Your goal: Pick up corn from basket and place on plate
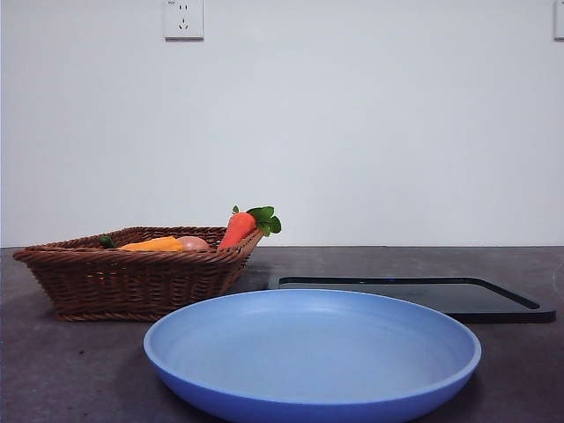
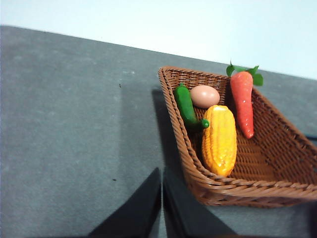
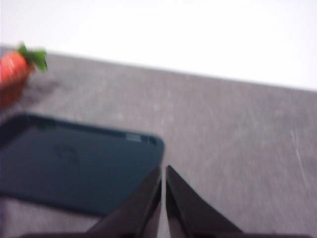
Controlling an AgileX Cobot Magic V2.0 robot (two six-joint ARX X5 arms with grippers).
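left gripper [image 2: 162, 171] is clenched, holding nothing, above bare table just beside the basket [image 2: 277, 191]. right gripper [image 3: 163, 168] is likewise clenched above bare table to the right of the tray [image 3: 74, 163]. the corn [image 2: 219, 140] lies in the basket beside a carrot [image 2: 242, 101]; the plate [image 1: 313, 352] sits bare.

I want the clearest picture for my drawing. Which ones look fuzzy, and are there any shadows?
The right wrist view is fuzzy: the carrot and black tray look soft. The left wrist view is sharp, showing the bumps on the corn, and a dark shadow lies beside the basket. The front view is clear, with even light on the plate.
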